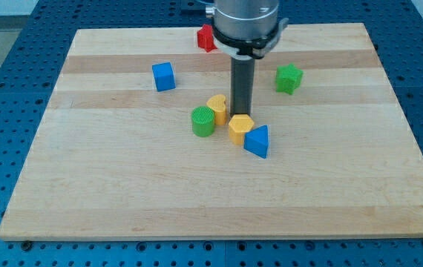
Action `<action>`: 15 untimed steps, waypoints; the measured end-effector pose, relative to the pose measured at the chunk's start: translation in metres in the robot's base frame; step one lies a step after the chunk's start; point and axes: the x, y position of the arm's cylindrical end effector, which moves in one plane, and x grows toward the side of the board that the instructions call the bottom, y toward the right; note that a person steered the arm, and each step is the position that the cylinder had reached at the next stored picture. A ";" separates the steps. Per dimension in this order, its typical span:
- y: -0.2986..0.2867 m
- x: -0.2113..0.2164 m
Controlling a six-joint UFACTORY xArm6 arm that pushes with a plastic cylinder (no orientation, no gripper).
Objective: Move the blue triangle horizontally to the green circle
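Presently, the scene reads as follows.

Board: wooden board (122,200) on a blue perforated table (4,89).
Arm end: no gripper or hand is fitted, so nothing opens, closes or clamps; the arm ends in a straight dark rod.
My tip (241,115): near the board's centre, at the top edge of the yellow hexagon (240,128), apparently touching it; actual contact cannot be confirmed.
Blue triangle (257,141): just to the view's lower right of the yellow hexagon, touching it, and just below the tip.
Green circle (202,122): to the view's left of the tip, beside a yellow heart-shaped block (217,108).
Blue cube (164,76): upper left, standing alone.
Green star-like block (289,78): upper right, standing alone.
Red block (206,38): at the top edge, partly hidden by the arm.
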 end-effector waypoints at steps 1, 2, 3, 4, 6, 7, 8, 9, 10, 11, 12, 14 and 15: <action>0.040 0.000; 0.062 0.019; 0.048 0.034; 0.018 0.041; -0.022 0.065; -0.025 0.065; -0.026 0.087; -0.039 0.092; -0.040 0.083; -0.040 0.064; -0.040 0.046; -0.040 0.017; -0.040 0.017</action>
